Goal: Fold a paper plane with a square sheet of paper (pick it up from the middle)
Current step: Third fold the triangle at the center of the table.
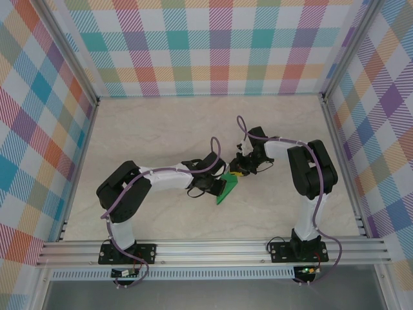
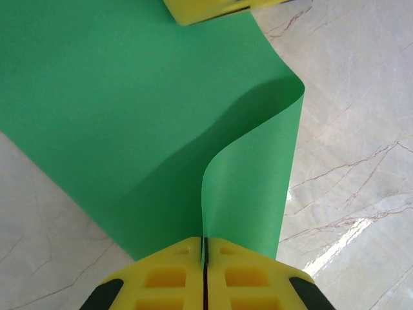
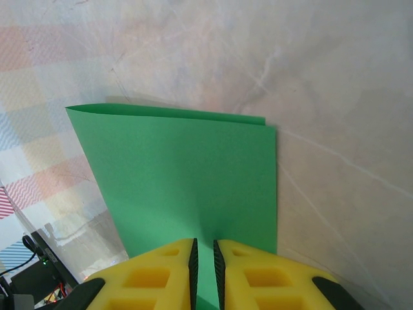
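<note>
The square sheet of paper is bright green and folded over, held between the two grippers near the middle of the table. My left gripper is shut on one edge of the sheet. The left gripper has its yellow jaws pressed together on a flap that curls up and to the right. My right gripper meets the sheet from the far side, and one of its yellow fingers lies on the paper. In the right wrist view the right gripper stands open by a narrow gap over the doubled sheet.
The marble-patterned tabletop is boxed in by plaid walls at the back and on both sides. An aluminium rail runs along the near edge, where both arm bases are bolted.
</note>
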You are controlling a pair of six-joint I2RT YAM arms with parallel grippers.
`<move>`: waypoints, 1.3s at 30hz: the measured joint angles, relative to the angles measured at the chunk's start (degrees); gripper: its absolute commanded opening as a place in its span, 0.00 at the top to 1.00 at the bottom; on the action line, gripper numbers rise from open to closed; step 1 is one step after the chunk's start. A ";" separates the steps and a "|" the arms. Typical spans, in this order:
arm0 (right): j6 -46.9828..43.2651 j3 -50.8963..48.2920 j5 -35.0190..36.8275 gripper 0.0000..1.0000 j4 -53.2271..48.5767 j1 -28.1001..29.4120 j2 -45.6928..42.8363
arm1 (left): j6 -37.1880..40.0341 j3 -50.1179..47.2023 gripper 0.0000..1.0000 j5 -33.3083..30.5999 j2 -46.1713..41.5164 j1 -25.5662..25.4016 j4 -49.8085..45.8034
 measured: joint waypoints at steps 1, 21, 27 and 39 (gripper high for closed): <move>0.00 0.00 0.00 0.81 0.00 0.00 0.00 | -0.15 -0.26 0.92 0.17 0.00 0.00 0.04; 0.02 -0.17 -0.04 0.81 0.28 0.00 -0.09 | -1.31 -1.38 0.91 0.85 0.00 0.00 0.90; 0.09 -0.33 -0.07 0.81 0.52 0.00 -0.13 | -1.51 -1.44 0.91 0.81 0.00 0.00 0.96; 0.22 -0.70 -0.04 0.81 0.98 0.00 -0.33 | -1.51 -1.44 0.90 -0.02 -0.07 0.00 0.98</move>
